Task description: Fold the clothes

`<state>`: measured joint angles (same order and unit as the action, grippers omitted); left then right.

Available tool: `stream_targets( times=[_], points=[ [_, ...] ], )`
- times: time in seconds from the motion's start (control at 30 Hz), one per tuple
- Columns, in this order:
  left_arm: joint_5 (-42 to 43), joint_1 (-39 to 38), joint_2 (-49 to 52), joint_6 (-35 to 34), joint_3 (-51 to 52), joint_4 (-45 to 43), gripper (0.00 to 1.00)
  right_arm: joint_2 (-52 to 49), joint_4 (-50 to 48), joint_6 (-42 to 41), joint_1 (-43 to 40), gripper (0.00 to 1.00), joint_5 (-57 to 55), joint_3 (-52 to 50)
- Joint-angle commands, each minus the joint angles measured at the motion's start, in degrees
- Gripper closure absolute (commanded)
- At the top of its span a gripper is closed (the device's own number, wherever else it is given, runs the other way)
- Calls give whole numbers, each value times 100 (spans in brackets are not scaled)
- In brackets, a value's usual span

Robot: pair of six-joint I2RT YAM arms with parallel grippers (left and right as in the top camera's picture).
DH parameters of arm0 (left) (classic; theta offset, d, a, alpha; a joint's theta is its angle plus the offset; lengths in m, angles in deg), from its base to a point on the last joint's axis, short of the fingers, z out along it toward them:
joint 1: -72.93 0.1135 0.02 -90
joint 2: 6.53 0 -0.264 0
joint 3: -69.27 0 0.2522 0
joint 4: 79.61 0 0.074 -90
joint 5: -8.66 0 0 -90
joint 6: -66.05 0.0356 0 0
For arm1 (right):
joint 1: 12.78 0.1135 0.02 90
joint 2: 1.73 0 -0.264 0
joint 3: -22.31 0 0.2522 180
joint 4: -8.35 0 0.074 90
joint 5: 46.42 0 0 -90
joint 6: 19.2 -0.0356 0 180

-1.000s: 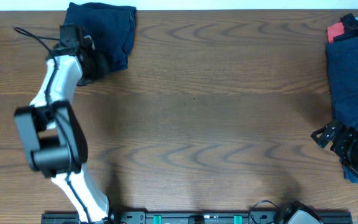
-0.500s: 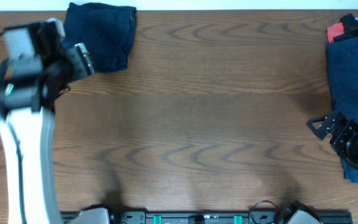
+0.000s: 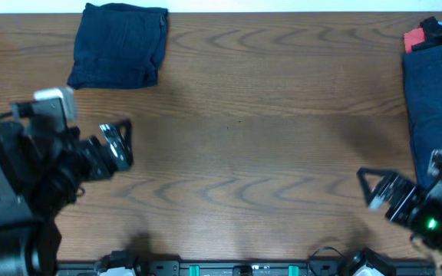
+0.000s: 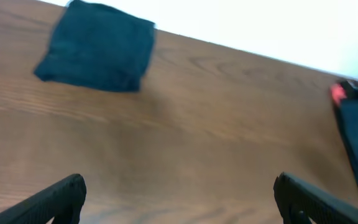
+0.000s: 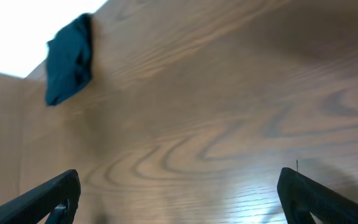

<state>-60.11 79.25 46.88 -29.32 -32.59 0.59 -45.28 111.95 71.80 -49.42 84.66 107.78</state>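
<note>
Brown wood-grain tabletop [image 3: 244,153] fills every view. A folded, roughly square dark navy blue cloth bundle [image 3: 120,46] sits at its far left corner, close to the back edge. Unfolded dark navy blue garments of soft, wrinkly fabric [image 3: 436,100] are heaped at the right edge and run out of the overhead view, with a small red-orange piece of cloth [image 3: 413,38] at their far end.

The left gripper [image 3: 120,146] hangs near the folded bundle but apart from it, fingers spread wide and empty. The right gripper [image 3: 376,190] hovers just beside the heap's near end, fingers also spread and holding nothing.

The likeliest trouble is a blind pinch into the heap. The layers overlap, so the fingers could catch two garments at once, or a single loose fold that slips free. Pulling from the table's edge could drag fabric over the side. A careless left-arm sweep could nudge the finished bundle open.
</note>
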Motion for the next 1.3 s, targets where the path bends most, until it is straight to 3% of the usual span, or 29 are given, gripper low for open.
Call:
stream_targets(
  times=[0.0,0.17,0.37,1.07,1.27],
  points=[
    [348,-393,-238,378,-31,46,2,424,190,234,-4,1,402,74],
    [345,-1189,-555,796,-31,127,2,890,743,374,-4,1,568,74],
    [341,-1867,-634,1075,-31,286,2,1021,739,382,411,1,988,74],
    [341,-1917,-632,1073,-31,297,2,1019,730,378,564,1,1099,72],
    [341,-1917,-632,1073,-31,297,2,1019,730,380,564,1,494,72]
  ],
)
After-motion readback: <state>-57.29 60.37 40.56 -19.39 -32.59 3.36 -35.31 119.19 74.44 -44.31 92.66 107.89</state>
